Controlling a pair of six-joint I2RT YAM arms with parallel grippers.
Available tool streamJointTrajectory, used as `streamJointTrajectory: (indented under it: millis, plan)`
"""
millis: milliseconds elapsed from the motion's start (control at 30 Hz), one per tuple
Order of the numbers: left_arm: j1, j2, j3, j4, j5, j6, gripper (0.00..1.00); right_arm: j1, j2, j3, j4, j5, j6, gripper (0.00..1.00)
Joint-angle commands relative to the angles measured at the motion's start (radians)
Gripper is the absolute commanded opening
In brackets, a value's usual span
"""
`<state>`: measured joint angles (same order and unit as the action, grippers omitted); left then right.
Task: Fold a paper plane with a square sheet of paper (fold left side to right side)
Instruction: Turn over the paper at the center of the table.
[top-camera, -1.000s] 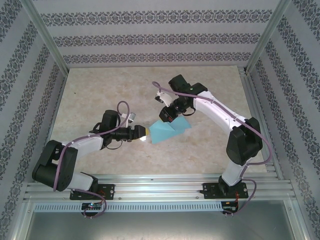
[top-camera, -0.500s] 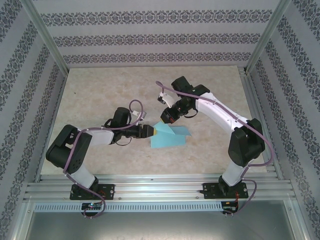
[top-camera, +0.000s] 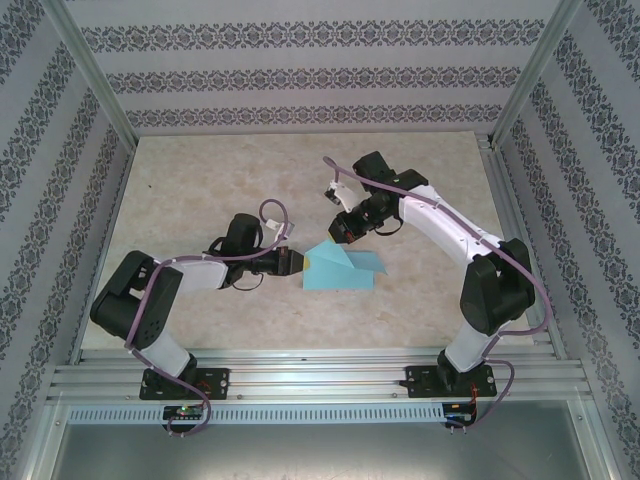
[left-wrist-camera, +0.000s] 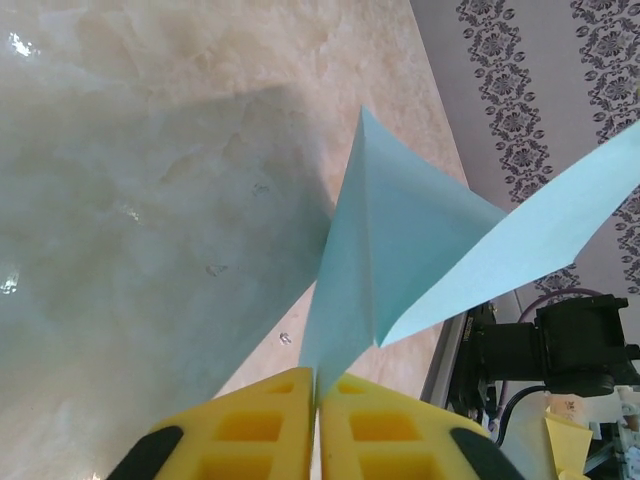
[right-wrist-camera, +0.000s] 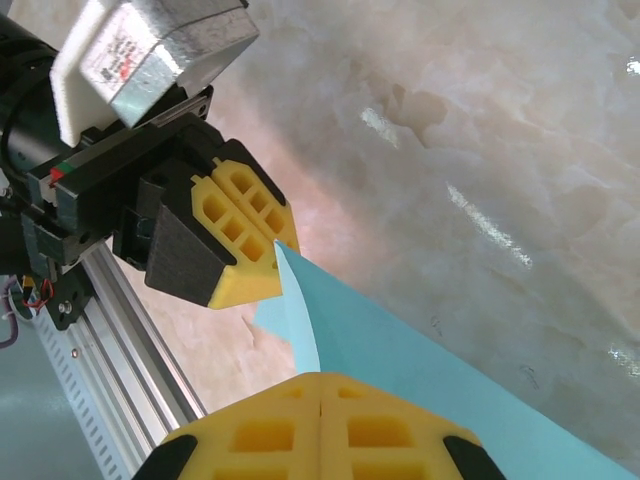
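At mid-table, both grippers have the paper pinched.
On the near side, the left gripper (top-camera: 297, 262) is clamped tight on the left tip of the cyan square sheet of paper (top-camera: 345, 274), which is part-folded and held above the table (top-camera: 200, 190). Just beyond, the right gripper (top-camera: 343, 232) nips its raised flap.

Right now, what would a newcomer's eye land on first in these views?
The cyan paper at mid-table stands out, partly folded with one flap raised, held above the pale marble-look table. Both arms meet at it: the left tool is pinched shut on its left corner, and the right tool is shut on the raised flap from the far side. Up close, the bright yellow fingertips draw the eye.
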<state>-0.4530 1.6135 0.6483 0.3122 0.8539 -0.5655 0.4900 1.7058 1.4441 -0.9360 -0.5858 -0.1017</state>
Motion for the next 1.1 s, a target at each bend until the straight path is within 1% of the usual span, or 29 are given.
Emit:
streamJointTrajectory:
  millis: [0, 100, 167, 233, 267, 333, 433, 467, 533, 600, 700, 733, 767, 833, 867, 933, 1000, 1067]
  plan:
    - [-0.009, -0.038, 0.019, -0.010, -0.006, 0.032, 0.04, -0.007, -0.035, -0.021, 0.031, -0.021, 0.019, 0.00]
    - [-0.010, -0.062, 0.025, -0.015, -0.019, 0.033, 0.00, -0.007, -0.055, -0.037, 0.038, -0.034, 0.031, 0.02]
    - [-0.009, -0.084, 0.036, -0.033, -0.041, 0.041, 0.00, -0.010, -0.076, -0.049, 0.047, -0.038, 0.054, 0.07]
    - [-0.011, -0.124, 0.052, -0.086, -0.087, 0.075, 0.00, -0.020, -0.100, -0.056, 0.053, -0.018, 0.107, 0.15]
    - [-0.013, -0.151, 0.069, -0.143, -0.124, 0.109, 0.00, -0.030, -0.116, -0.050, 0.048, 0.007, 0.155, 0.19]
    - [-0.021, -0.204, 0.109, -0.268, -0.221, 0.192, 0.00, -0.053, -0.150, -0.044, 0.044, 0.026, 0.248, 0.21]
    - [-0.051, -0.279, 0.173, -0.423, -0.374, 0.303, 0.00, -0.085, -0.249, -0.075, 0.090, 0.081, 0.443, 0.36]
    - [-0.064, -0.301, 0.191, -0.460, -0.433, 0.327, 0.00, -0.098, -0.291, -0.102, 0.125, 0.101, 0.544, 0.44]
    - [-0.084, -0.340, 0.213, -0.501, -0.517, 0.371, 0.00, -0.128, -0.371, -0.194, 0.221, 0.105, 0.770, 0.46]
    - [-0.108, -0.366, 0.239, -0.544, -0.608, 0.410, 0.00, -0.145, -0.453, -0.325, 0.368, 0.079, 1.055, 0.46]
    - [-0.145, -0.378, 0.276, -0.599, -0.680, 0.463, 0.00, -0.136, -0.544, -0.495, 0.622, 0.061, 1.429, 0.51]
    - [-0.154, -0.377, 0.285, -0.610, -0.695, 0.479, 0.00, -0.130, -0.559, -0.528, 0.667, 0.073, 1.512, 0.51]
    - [-0.169, -0.376, 0.291, -0.620, -0.713, 0.494, 0.00, -0.119, -0.571, -0.535, 0.674, 0.092, 1.575, 0.53]
    - [-0.190, -0.372, 0.302, -0.630, -0.732, 0.520, 0.00, -0.092, -0.560, -0.479, 0.588, 0.128, 1.583, 0.58]
    - [-0.201, -0.368, 0.308, -0.635, -0.743, 0.530, 0.00, -0.073, -0.535, -0.421, 0.496, 0.147, 1.563, 0.61]
    - [-0.214, -0.358, 0.316, -0.642, -0.749, 0.547, 0.00, -0.045, -0.482, -0.314, 0.350, 0.164, 1.522, 0.62]
    - [-0.231, -0.351, 0.314, -0.634, -0.751, 0.560, 0.00, -0.014, -0.433, -0.233, 0.272, 0.188, 1.510, 0.63]
    - [-0.243, -0.343, 0.315, -0.625, -0.754, 0.565, 0.00, 0.010, -0.396, -0.202, 0.252, 0.190, 1.527, 0.63]
